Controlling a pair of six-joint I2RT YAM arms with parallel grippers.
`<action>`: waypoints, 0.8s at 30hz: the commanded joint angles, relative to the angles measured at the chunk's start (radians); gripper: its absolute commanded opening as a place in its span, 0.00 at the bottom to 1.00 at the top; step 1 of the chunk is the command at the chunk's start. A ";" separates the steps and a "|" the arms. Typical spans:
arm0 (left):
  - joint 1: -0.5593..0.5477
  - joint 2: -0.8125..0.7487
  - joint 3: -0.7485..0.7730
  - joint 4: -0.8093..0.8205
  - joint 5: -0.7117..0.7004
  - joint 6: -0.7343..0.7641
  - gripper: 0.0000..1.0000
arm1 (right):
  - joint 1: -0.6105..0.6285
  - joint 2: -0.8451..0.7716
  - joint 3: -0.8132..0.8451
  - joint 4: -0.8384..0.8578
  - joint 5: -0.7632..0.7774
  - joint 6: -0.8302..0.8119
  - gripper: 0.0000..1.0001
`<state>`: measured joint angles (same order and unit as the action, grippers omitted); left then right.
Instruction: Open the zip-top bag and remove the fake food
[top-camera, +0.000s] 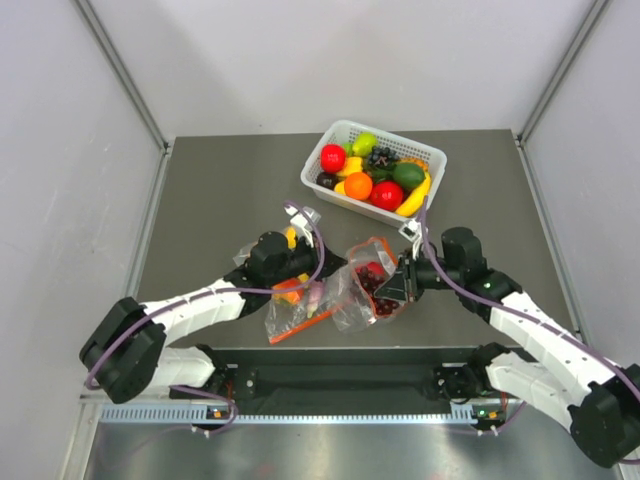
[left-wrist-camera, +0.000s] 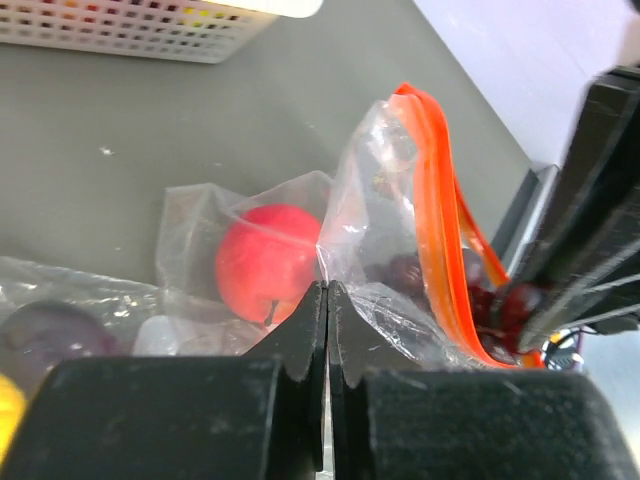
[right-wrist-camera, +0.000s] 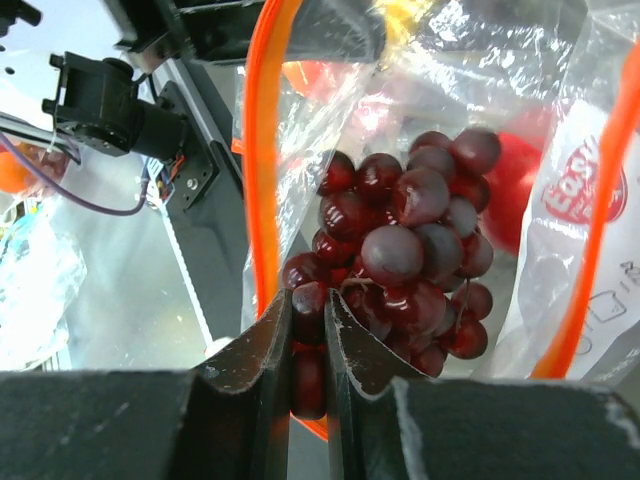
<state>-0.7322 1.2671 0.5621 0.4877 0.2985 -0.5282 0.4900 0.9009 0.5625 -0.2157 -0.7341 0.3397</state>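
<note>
The zip-top bag (top-camera: 360, 285) lies at the table's near middle, its orange-red zip strip (right-wrist-camera: 262, 150) spread open. My left gripper (left-wrist-camera: 327, 290) is shut on a fold of the bag's clear plastic beside the zip strip (left-wrist-camera: 440, 200); it sits on the bag's left side (top-camera: 333, 268). A red apple (left-wrist-camera: 262, 262) shows inside the bag. My right gripper (right-wrist-camera: 308, 300) reaches into the bag's mouth from the right (top-camera: 388, 283) and is nearly shut at the dark purple grape bunch (right-wrist-camera: 410, 240). The red apple (right-wrist-camera: 515, 190) lies behind the bunch. The pear and dark-green fruit are hidden.
A second clear bag (top-camera: 292, 312) with yellow and purple pieces lies under the left arm; it also shows in the left wrist view (left-wrist-camera: 60, 320). A white basket (top-camera: 345, 128) full of fruit stands at the back right. The table's near edge and arm bases are just in front of the bags.
</note>
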 joint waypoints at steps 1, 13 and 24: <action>0.011 -0.017 -0.013 0.008 -0.030 0.023 0.00 | -0.011 -0.033 0.023 -0.004 -0.019 -0.016 0.00; -0.006 0.098 -0.080 0.156 0.062 0.004 0.00 | -0.018 -0.120 0.092 0.143 0.090 0.071 0.00; -0.098 0.118 -0.083 0.238 0.090 0.046 0.00 | -0.039 0.150 0.195 0.372 0.251 0.134 0.00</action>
<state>-0.8131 1.3964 0.4801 0.6388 0.3515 -0.5087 0.4690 1.0012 0.6952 -0.0032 -0.5667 0.4480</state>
